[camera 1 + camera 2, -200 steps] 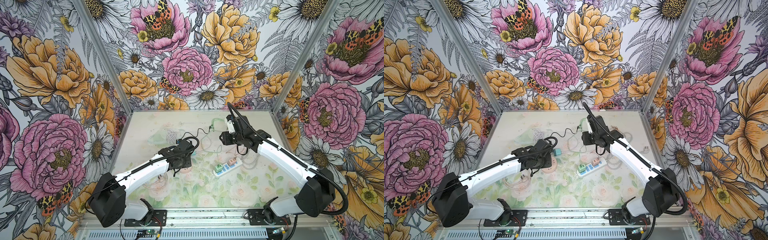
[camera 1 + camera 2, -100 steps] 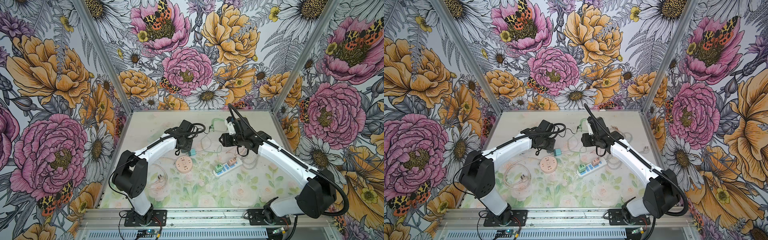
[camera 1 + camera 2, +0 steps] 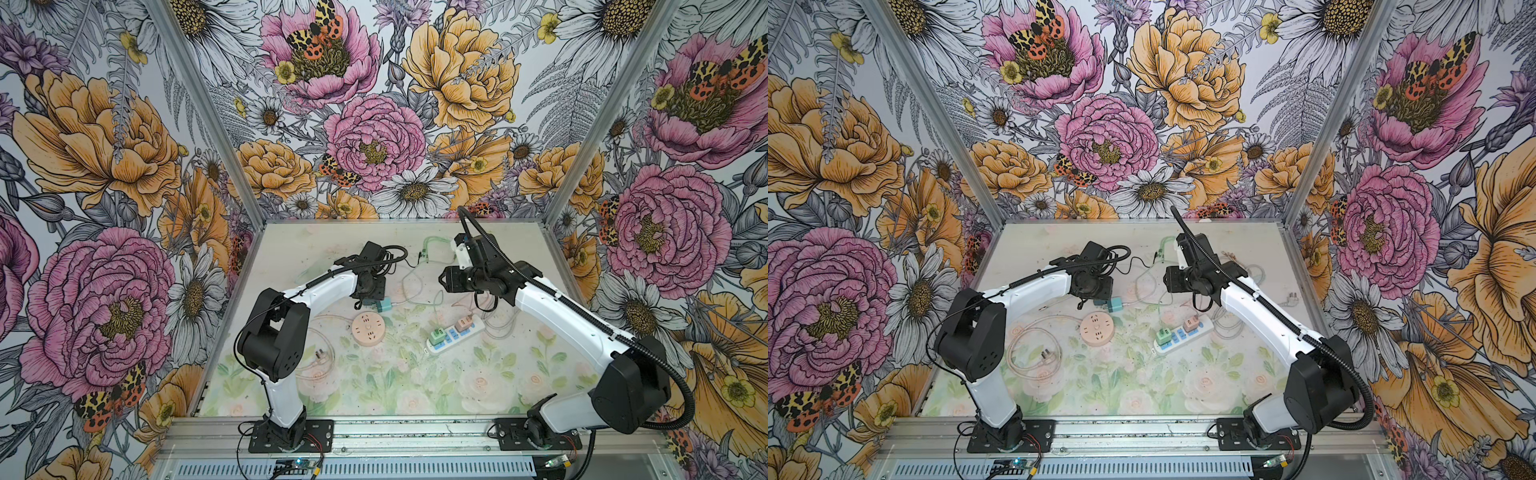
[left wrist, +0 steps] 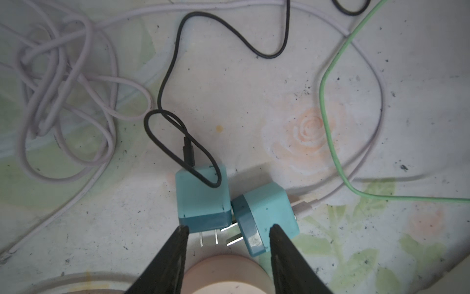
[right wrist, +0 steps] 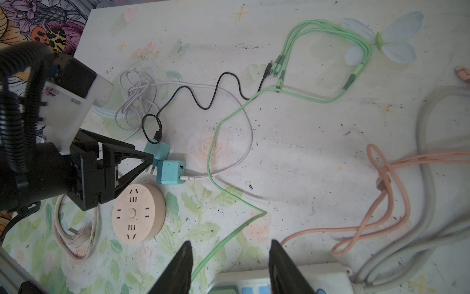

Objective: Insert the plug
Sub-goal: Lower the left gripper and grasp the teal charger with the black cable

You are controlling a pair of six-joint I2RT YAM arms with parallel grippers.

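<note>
Two teal plugs lie side by side on the table, prongs toward the round pink socket (image 4: pixel 223 275). One plug (image 4: pixel 202 198) carries a black cable, the other (image 4: pixel 267 213) a white cable. My left gripper (image 4: pixel 228 229) is open just over them, one fingertip at each plug's outer edge, gripping neither. In both top views it (image 3: pixel 372 297) (image 3: pixel 1100 297) sits beside a teal plug (image 3: pixel 384 305) (image 3: pixel 1114 305), behind the round socket (image 3: pixel 368 328). My right gripper (image 5: pixel 230 244) hangs open and empty above the white power strip (image 5: pixel 292 277), with a green cable passing beneath it.
The power strip (image 3: pixel 455 334) holds a green plug (image 3: pixel 437 336) and a pink plug (image 3: pixel 463 324). Loose lilac, black, green (image 5: pixel 318 99) and pink (image 5: pixel 381 178) cables cross the table's back and right. A cream cable with a plug (image 3: pixel 320 355) coils at the front left.
My left arm has folded its elbow up and drawn the gripper back off the round socket to the teal plugs, with its jaws opening wider. The right arm has barely moved.
</note>
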